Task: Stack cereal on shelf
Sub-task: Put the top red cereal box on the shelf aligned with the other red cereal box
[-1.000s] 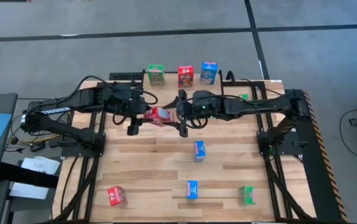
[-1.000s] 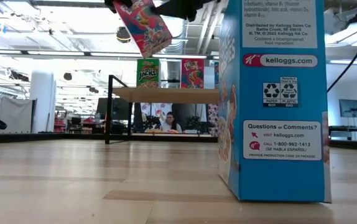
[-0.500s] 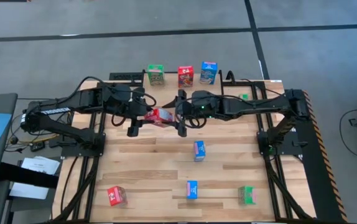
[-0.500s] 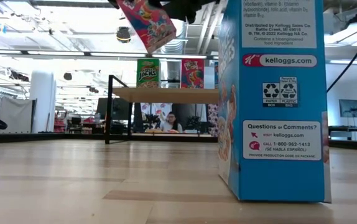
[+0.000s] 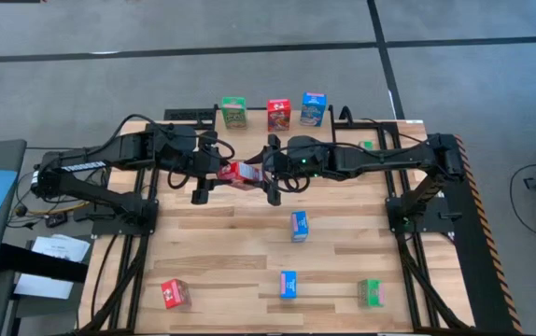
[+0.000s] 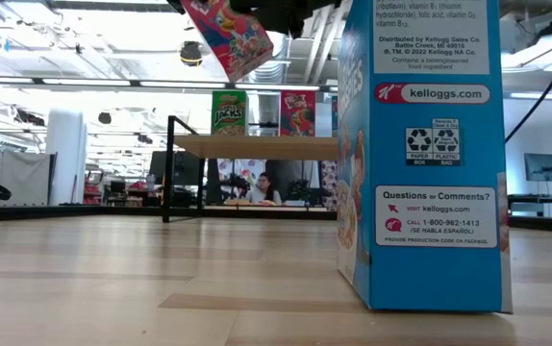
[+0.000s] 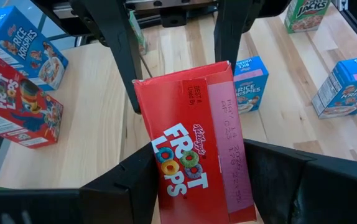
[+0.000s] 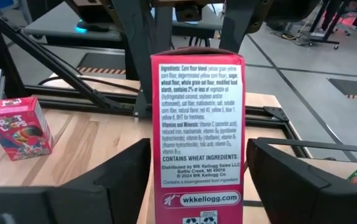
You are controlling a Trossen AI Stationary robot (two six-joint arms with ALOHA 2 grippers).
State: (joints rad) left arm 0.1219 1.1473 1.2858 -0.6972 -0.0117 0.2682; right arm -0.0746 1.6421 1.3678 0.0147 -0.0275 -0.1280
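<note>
Left gripper [image 7: 197, 180] clamps red Froot Loops box [image 7: 197, 149]; right gripper [image 8: 197, 180] brackets it, unclosed.

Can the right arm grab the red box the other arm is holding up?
Probably yes. The red box sits between the right gripper's open fingers, nothing between, while the left gripper holds it.

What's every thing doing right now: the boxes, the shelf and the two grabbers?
Held red box, up in the air, tilted, between both grippers.
Left gripper, shut on the held red box.
Right gripper, open, fingers either side of that box.
Shelf, carries three upright boxes: green, red, blue.
Loose boxes, five on the table, untouched.
</note>
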